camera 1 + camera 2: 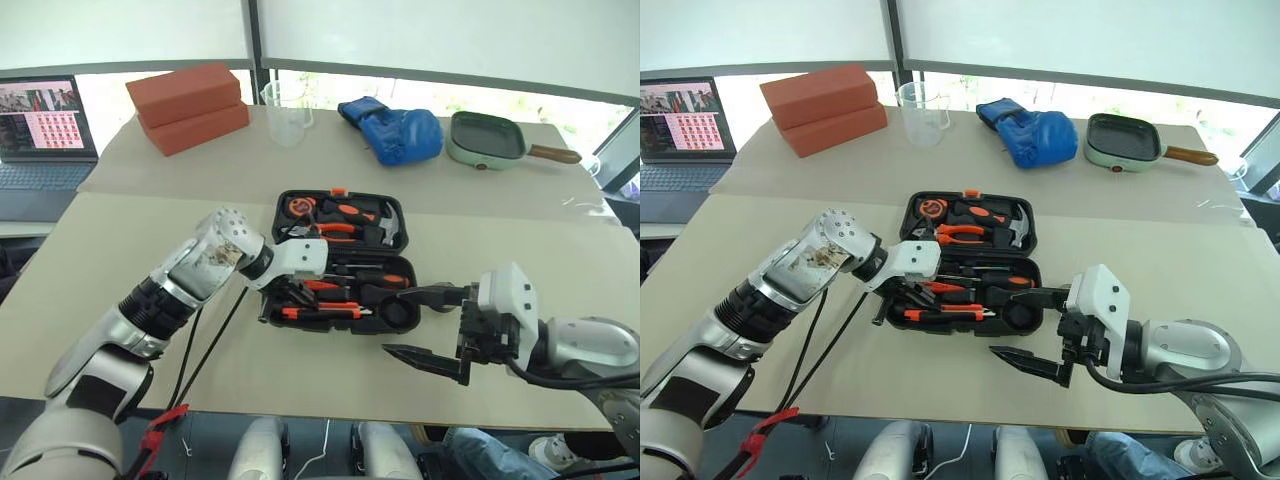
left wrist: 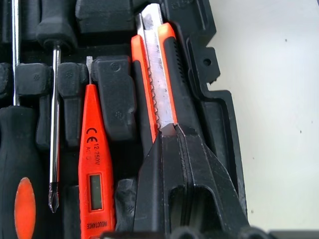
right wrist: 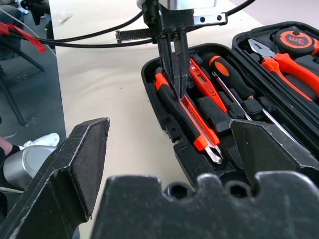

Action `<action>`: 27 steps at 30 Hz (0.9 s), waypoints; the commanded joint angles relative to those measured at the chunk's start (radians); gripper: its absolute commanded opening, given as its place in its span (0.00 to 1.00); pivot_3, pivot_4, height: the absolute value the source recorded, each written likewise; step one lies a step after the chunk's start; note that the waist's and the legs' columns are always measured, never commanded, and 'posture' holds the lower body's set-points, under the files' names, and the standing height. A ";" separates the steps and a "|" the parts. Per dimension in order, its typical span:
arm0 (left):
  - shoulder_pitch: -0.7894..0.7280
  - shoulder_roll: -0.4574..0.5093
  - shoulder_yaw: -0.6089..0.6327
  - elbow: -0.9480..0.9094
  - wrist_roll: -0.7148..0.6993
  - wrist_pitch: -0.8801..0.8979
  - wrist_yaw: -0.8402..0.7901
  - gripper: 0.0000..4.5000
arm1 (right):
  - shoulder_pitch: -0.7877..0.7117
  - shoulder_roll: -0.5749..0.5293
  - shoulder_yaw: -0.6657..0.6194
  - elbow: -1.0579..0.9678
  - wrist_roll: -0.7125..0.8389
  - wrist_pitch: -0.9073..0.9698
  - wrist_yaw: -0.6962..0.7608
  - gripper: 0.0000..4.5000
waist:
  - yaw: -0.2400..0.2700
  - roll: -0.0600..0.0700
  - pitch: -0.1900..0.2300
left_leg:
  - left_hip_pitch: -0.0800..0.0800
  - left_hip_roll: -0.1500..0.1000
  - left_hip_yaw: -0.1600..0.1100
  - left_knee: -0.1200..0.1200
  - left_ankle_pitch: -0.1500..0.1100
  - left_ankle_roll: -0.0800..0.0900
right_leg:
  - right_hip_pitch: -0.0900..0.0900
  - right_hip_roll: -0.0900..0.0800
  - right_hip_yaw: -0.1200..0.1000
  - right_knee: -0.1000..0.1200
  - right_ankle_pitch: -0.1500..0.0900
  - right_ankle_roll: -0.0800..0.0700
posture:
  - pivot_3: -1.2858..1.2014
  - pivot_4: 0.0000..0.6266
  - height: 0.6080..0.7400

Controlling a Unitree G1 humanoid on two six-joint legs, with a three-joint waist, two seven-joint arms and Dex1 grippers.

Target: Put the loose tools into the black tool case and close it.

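The left gripper point(image 3: 175, 69) is reaching down into the near half of the open black moulded plastic tool case point(image 1: 340, 258), its two black fingers point(image 2: 172, 164) pressed together with their tips resting on the orange-and-black utility knife point(image 2: 157, 84), which is lying in the recess along the case's near wall, directly under those tips (whether the tips are pinching the knife or just pressing on it I cannot tell). Just beside the gripper, one recess further into the case, the small all-orange tester screwdriver point(image 2: 94, 164) is lying flat, and beyond that a slim screwdriver with a bare metal shaft point(image 2: 54, 144) and a screwdriver with a black handle and orange inlay point(image 2: 22, 199) are sitting in their own slots. In the far half of the case, past the left gripper, the orange-handled pliers point(image 3: 286, 67), the round orange tape measure point(image 3: 296, 40) and the hammer point(image 1: 388, 225) are resting in their recesses. The right gripper point(image 1: 428, 325) is hanging spread wide and holding nothing, just off the case's right end, above the beige table top point(image 1: 120, 260). Well beyond both grippers, on the far table, two stacked red-brown blocks point(image 1: 188, 105), a clear plastic measuring jug point(image 1: 288, 112), a blue padded glove point(image 1: 395, 130) and a green square pan with a wooden handle point(image 1: 488, 140) are standing apart from the case, and an open laptop point(image 1: 40, 130) is sitting off to the left.
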 commanded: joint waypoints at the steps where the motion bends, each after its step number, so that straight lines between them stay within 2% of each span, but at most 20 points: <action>1: 0.046 0.013 -0.063 -0.002 0.061 -0.061 -0.015 0.00 | 0.003 0.004 -0.026 -0.029 0.014 -0.012 -0.007 1.00 | -0.001 0.001 -0.001 | 0.000 0.000 0.000 0.000 0.000 0.000 | 0.000 0.000 0.000 0.000 0.000 0.000 | 0.52 0.24 0.99; 10: 0.059 -0.031 -0.047 0.043 0.101 -0.082 0.017 0.00 | -0.010 0.004 -0.015 -0.010 0.005 -0.014 -0.007 1.00 | 0.004 0.005 -0.007 | 0.003 -0.001 0.000 0.000 0.000 0.000 | 0.004 0.000 0.001 0.000 0.000 0.000 | 0.52 0.24 0.99; 13: 0.026 -0.042 0.056 0.049 0.044 -0.049 0.037 0.00 | 0.001 -0.010 -0.029 0.000 -0.024 -0.019 -0.006 1.00 | 0.005 0.005 -0.007 | 0.003 -0.001 0.000 0.000 0.000 0.000 | 0.005 0.000 0.002 0.000 0.000 0.000 | 0.52 0.24 0.99; 16: 0.031 -0.044 0.214 0.017 -0.098 0.014 0.030 0.00 | 0.060 -0.017 -0.076 0.036 -0.074 -0.028 -0.007 1.00 | 0.002 0.005 -0.007 | 0.000 -0.001 0.000 0.001 0.000 0.000 | 0.000 0.000 0.003 0.002 0.000 0.001 | 0.52 0.24 0.99; 19: 0.062 -0.017 0.342 -0.018 -0.200 0.059 0.037 0.16 | 0.150 -0.008 -0.189 0.091 -0.080 -0.020 0.006 1.00 | 0.001 0.005 -0.007 | -0.001 -0.001 0.000 0.001 0.000 0.000 | -0.001 0.001 0.003 0.002 0.000 0.001 | 0.52 0.24 0.99; 23: 0.123 0.073 0.453 -0.056 -0.284 0.146 0.030 0.48 | 0.339 -0.010 -0.406 0.195 -0.112 -0.031 0.106 1.00 | 0.001 0.005 -0.007 | 0.000 -0.001 0.000 0.001 0.000 0.000 | 0.000 0.000 0.003 0.001 0.000 0.001 | 0.52 0.24 0.99; 27: 0.181 0.140 0.570 -0.164 -0.425 0.251 0.029 0.81 | 0.525 -0.038 -0.581 0.325 -0.167 -0.076 0.286 1.00 | 0.005 0.005 -0.007 | 0.001 -0.001 0.000 0.000 0.000 0.000 | 0.001 0.000 0.004 0.001 -0.001 0.001 | 0.52 0.24 0.99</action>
